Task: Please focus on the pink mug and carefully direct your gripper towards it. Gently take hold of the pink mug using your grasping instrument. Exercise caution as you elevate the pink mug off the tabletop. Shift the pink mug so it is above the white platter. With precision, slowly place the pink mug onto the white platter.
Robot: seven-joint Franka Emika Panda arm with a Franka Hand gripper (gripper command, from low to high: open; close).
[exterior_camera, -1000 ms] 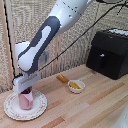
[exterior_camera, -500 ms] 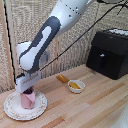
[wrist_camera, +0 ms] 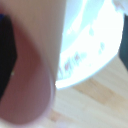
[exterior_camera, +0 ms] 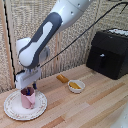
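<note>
Placement looks nearly done: pink mug (exterior_camera: 28,99) sits on the white platter (exterior_camera: 14,111), tool (exterior_camera: 28,91) opening at its rim; release under way.

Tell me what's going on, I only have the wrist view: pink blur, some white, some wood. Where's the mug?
Observer: In the exterior view the pink mug stands upright on the white platter, about at its middle.
Operator: Gripper off it?
Observer: No. The gripper is right at the mug's rim, fingers reaching down to it. Whether they clamp the wall, I cannot tell.
Operator: Anything else nearby?
Observer: A small white bowl with yellow contents sits on the table to the exterior view's right of the platter, well apart. Farther back on that side stands a black box-shaped appliance.
</note>
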